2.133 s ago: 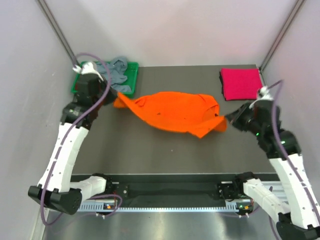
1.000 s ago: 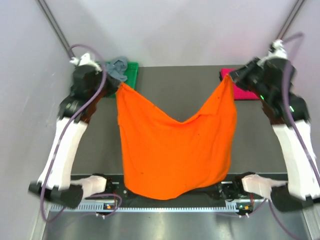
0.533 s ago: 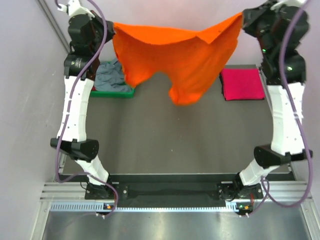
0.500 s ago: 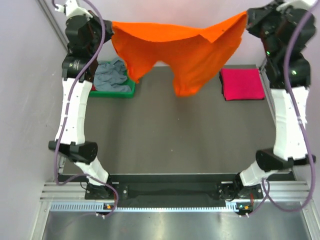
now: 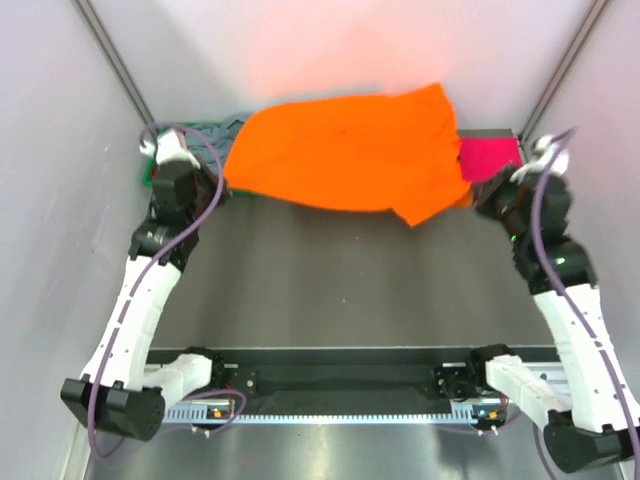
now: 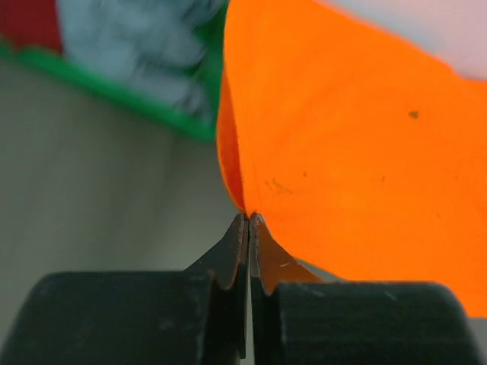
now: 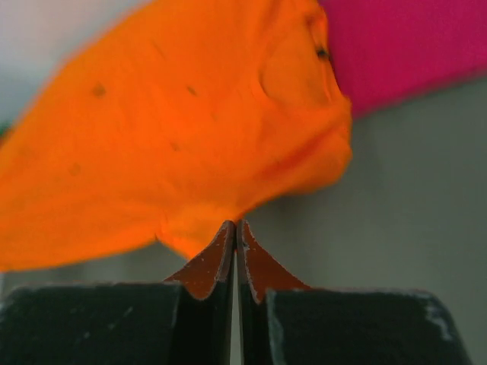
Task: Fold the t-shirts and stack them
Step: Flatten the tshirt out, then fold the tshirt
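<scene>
In my inventory: left arm [image 5: 135, 300] and right arm [image 5: 583, 325], each with white link shells, black joint housings and a purple cable [image 5: 175, 127] looped alongside; left gripper [image 6: 249, 219] and right gripper [image 7: 234, 224]: black blocky bodies, thin dark wedge fingers [image 6: 228, 262], pale scuffs on their edges.

Item 1, left arm [image 5: 130, 300]: base well to the near side of the orange t-shirt [image 5: 345, 150], white links sloping up and forward toward it. The black wrist sits just left of the shirt's left end. Left jaws: pressed flat together, tips pinching the shirt's left edge.

Item 2, right arm [image 5: 580, 330]: base likewise nearer than the shirt, links angled forward and inward. The black wrist sits just right of the shirt's right end. Right jaws: closed tip to tip on the shirt's lower right corner.
</scene>
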Controlling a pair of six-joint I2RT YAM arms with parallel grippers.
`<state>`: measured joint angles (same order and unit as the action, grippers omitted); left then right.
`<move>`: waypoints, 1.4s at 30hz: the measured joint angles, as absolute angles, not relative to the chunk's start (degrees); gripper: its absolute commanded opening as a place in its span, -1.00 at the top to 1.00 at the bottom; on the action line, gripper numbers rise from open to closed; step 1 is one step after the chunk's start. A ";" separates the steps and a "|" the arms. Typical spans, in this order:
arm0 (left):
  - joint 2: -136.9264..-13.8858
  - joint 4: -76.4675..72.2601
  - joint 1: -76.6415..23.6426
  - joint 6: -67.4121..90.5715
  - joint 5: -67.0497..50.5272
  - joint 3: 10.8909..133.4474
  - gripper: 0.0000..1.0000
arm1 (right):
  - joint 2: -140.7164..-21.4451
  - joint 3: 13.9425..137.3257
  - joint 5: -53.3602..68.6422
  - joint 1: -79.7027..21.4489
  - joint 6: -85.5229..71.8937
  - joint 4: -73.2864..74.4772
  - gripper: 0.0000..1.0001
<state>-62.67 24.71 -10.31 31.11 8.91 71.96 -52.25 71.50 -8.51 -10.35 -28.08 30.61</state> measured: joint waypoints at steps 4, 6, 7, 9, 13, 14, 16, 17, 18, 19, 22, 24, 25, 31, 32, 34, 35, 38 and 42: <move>-55.22 29.47 -10.28 34.11 11.29 57.63 1.00 | -44.75 53.06 -5.13 -10.35 -32.42 37.95 1.00; -51.22 31.51 -10.28 36.77 12.29 52.03 1.00 | -39.88 46.39 -2.98 -10.35 -34.89 41.08 1.00; -49.04 32.64 -10.28 38.30 12.84 49.47 1.00 | -36.91 43.07 -1.78 -10.37 -36.42 42.22 1.00; -45.17 33.95 -10.28 41.01 13.52 44.99 1.00 | -32.42 38.37 -0.36 -10.37 -39.05 45.23 1.00; -43.55 36.75 -10.28 47.07 15.73 39.48 1.00 | -27.70 34.00 0.75 -10.37 -42.83 49.87 1.00; -44.05 37.52 -10.28 48.38 16.23 38.94 1.00 | -27.42 33.69 0.93 -10.37 -43.44 50.68 1.00; -46.17 38.83 -10.28 50.81 17.04 38.30 1.00 | -27.35 33.41 1.32 -10.37 -44.23 51.81 1.00; -47.37 39.48 -10.28 51.90 17.37 38.06 1.00 | -27.51 33.41 1.56 -10.37 -44.49 52.34 1.00; -48.10 40.18 -10.28 52.88 17.52 37.91 1.00 | -27.75 33.41 1.74 -10.37 -44.64 52.90 1.00; -48.49 40.77 -10.28 53.67 17.63 37.87 1.00 | -27.97 33.41 1.87 -10.37 -44.73 53.32 1.00; -48.29 41.93 -10.28 56.29 18.13 37.54 1.00 | -28.53 33.41 2.04 -10.37 -44.82 54.78 1.00; -47.42 42.37 -10.28 57.54 18.83 36.88 1.00 | -28.47 33.41 2.00 -10.37 -44.82 55.66 1.00; -46.83 43.09 -10.28 58.37 19.27 36.58 1.00 | -28.47 33.39 2.02 -10.37 -44.82 56.10 1.00; -43.57 47.22 -10.28 61.06 21.43 36.47 1.00 | -26.35 33.43 2.72 -10.37 -44.80 59.59 1.00; -42.81 47.72 -10.28 61.36 21.52 36.47 1.00 | -25.61 33.54 2.74 -10.37 -44.80 60.53 1.00; -41.30 48.42 -10.28 61.56 21.37 36.47 1.00 | -24.18 34.33 2.70 -10.37 -44.82 62.59 1.00; -40.56 48.66 -10.28 61.63 21.19 36.47 1.00 | -23.38 35.05 2.72 -10.37 -44.82 63.59 1.00; -38.37 49.58 -10.28 61.60 20.25 36.47 1.00 | -19.88 37.50 2.87 -10.37 -44.86 65.82 1.00; -35.86 51.29 -10.28 61.39 19.35 36.36 1.00 | -15.90 39.33 3.62 -10.37 -44.88 68.82 1.00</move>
